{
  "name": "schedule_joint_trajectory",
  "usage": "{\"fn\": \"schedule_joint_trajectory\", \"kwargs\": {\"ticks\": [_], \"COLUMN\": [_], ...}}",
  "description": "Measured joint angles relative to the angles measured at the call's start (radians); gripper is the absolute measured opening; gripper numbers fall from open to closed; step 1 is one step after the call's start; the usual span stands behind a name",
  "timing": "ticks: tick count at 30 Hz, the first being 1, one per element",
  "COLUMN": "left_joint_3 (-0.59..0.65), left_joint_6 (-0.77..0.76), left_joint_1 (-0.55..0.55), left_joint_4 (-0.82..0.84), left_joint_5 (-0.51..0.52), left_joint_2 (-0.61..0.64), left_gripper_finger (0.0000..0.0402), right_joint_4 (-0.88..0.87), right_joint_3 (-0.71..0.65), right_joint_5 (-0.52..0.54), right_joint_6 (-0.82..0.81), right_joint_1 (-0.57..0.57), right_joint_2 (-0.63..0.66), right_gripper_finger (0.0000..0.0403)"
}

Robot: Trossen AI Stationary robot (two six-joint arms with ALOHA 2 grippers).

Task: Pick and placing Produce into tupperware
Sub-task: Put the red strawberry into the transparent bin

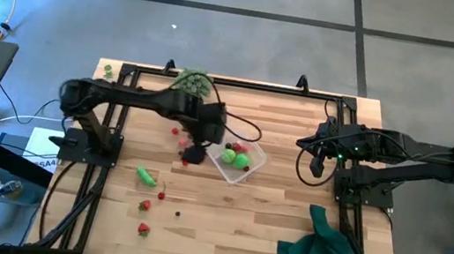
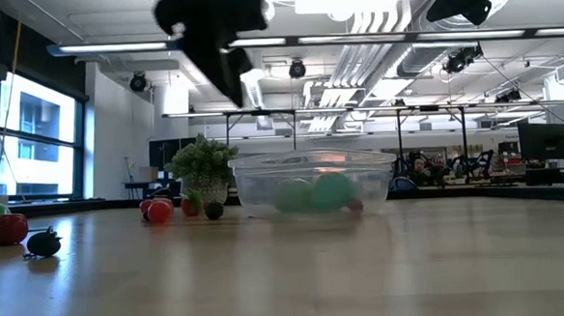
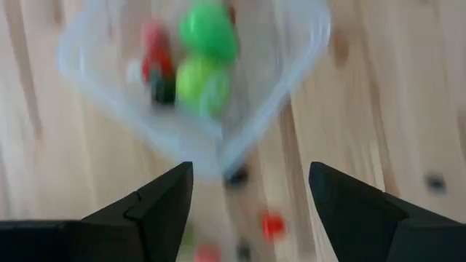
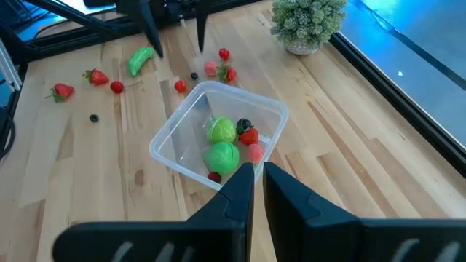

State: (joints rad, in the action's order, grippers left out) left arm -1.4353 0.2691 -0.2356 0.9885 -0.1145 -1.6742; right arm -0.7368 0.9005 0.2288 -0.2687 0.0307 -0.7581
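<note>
While we tally produce (image 4: 222,144) inside the tupperware (image 1: 253,170), left gripper (image 1: 194,154) at its nine o'clock, jaws wide, empty, right gripper (image 1: 317,167) at three o'clock, closed.

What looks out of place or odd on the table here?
Nothing is spilled or damaged. The tupperware sits skewed to the table edges, upright, holding two green pieces and some red ones. A green cloth lies crumpled near the right arm's base. Loose produce remains scattered.
</note>
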Motion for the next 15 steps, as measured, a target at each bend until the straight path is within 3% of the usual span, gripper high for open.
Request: {"fn": "schedule_joint_trajectory", "kwargs": {"ticks": [8,15], "left_joint_3": [0.018,0.159], "left_joint_6": [-0.041,0.06], "left_joint_1": [0.0,-0.001], "left_joint_4": [0.285,0.232], "left_joint_5": [0.166,0.186], "left_joint_2": [0.065,0.103], "left_gripper_finger": [0.0246,0.023], "right_joint_4": [0.0,0.0], "right_joint_3": [0.0,0.0], "right_joint_5": [0.0,0.0], "right_joint_6": [0.0,0.0], "right_joint_1": [0.0,0.0], "right_joint_2": [0.0,0.0], "right_gripper_finger": [0.0025,0.0025]}}
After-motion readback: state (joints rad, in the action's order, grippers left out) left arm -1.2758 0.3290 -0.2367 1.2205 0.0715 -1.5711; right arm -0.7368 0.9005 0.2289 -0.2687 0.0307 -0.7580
